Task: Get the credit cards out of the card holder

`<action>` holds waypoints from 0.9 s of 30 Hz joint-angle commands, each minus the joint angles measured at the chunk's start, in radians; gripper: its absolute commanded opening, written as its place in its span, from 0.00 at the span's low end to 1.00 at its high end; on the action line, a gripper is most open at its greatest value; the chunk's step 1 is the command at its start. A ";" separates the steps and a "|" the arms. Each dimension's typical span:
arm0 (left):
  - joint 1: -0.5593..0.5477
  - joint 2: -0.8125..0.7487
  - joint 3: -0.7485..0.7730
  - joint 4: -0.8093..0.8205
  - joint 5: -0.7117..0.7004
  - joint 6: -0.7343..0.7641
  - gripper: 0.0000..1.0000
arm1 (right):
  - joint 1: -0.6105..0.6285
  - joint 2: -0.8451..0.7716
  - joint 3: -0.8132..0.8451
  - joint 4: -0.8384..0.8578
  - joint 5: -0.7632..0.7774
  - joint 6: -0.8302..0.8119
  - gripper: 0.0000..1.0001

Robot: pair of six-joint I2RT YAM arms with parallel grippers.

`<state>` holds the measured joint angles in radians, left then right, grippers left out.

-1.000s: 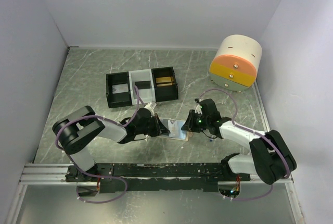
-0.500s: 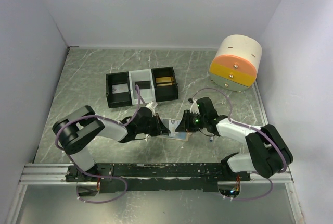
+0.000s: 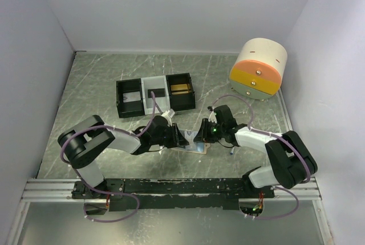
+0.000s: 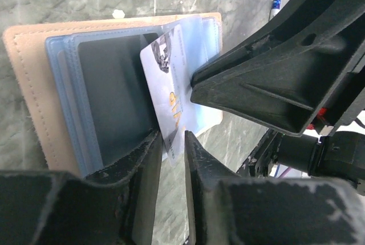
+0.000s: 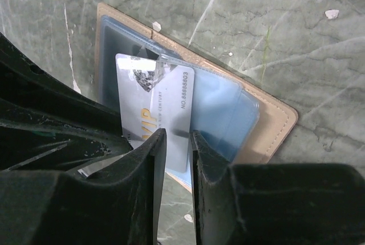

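A card (image 5: 155, 99) sits in the card holder (image 4: 31, 91) between left fingers (image 4: 140, 168) and right fingers (image 5: 208, 168), tray (image 3: 129, 82) behind.

White-and-black arms (image 3: 122, 141), looping purple cables (image 3: 231, 97), black left gripper (image 4: 170, 142).

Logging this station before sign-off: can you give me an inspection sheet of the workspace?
Surface: grey marbled table, with small white specks.
Job's things: card holder lies open flat; a silver card sticks partly out of its blue sleeves.
Clutter: three-compartment tray behind the arms; round drawer box at back right.
Grippers: left gripper and right gripper meet at the card, fingers nearly together; grip cannot be confirmed.
Cables: purple cables loop along both arms.
Surroundings: plain white walls.
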<state>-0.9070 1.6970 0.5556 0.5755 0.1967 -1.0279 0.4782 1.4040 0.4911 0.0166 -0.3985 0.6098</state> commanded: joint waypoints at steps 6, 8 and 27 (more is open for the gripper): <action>-0.005 0.029 0.040 0.074 0.045 0.014 0.34 | 0.002 0.008 -0.062 -0.050 0.122 0.011 0.23; -0.005 0.030 0.049 0.058 0.043 0.020 0.33 | 0.002 0.002 -0.063 -0.049 0.124 0.012 0.22; -0.006 0.019 0.061 -0.008 0.017 0.043 0.07 | 0.002 -0.034 -0.039 -0.060 0.145 0.016 0.22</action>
<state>-0.9070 1.7504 0.5941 0.6121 0.2386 -1.0275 0.4801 1.3762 0.4637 0.0418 -0.3630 0.6510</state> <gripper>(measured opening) 0.088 0.222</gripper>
